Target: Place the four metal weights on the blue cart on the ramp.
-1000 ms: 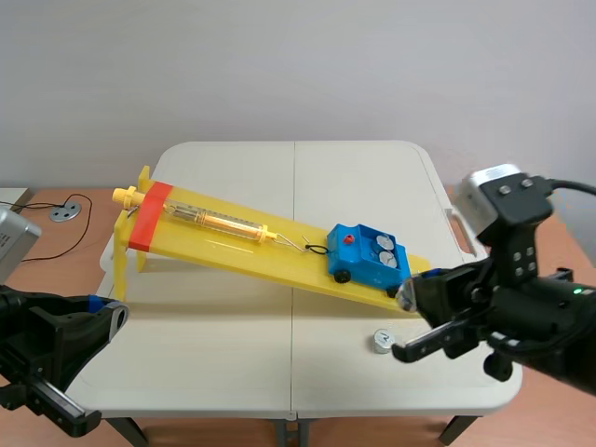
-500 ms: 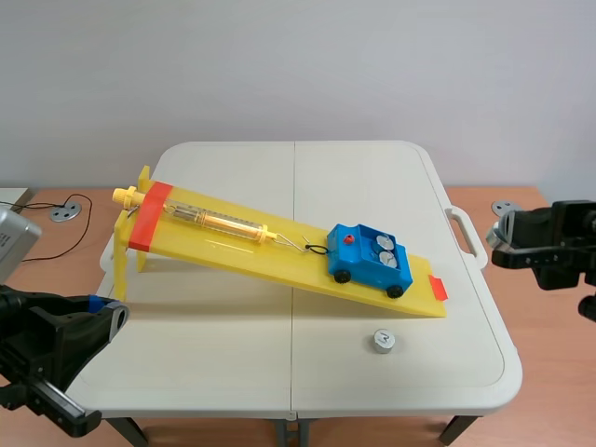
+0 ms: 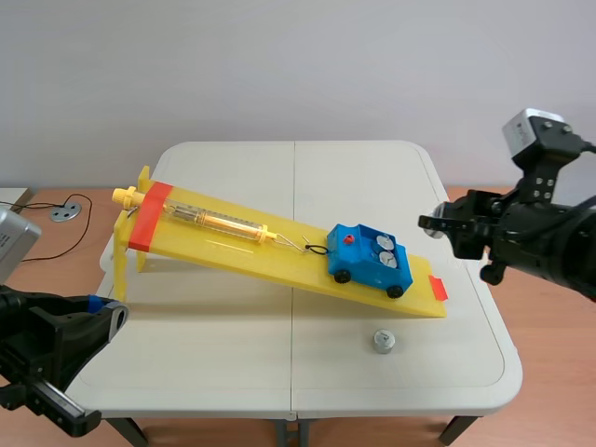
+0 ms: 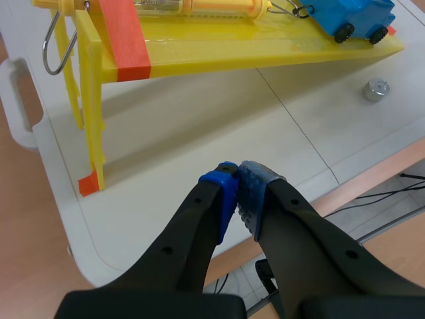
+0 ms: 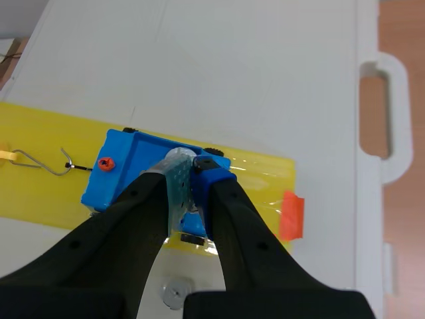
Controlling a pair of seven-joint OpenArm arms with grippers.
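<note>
While the blue cart (image 3: 370, 259) sits low on the yellow ramp (image 3: 233, 244) with two weights (image 3: 377, 244) aboard, the right gripper (image 5: 191, 174) hovers at its two o'clock, shut and empty. And a third weight (image 3: 383, 341) lies on the table (image 3: 233, 372) at the cart's six o'clock; left gripper (image 4: 238, 183) closed, empty.

Plain pale grey wall (image 3: 298, 65) behind; white folding table (image 3: 233, 363), centre seam; brown wood desktop (image 3: 557, 372) at sides.

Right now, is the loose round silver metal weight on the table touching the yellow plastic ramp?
Apart. The scene view shows bare table between the silver weight and the yellow ramp.
</note>
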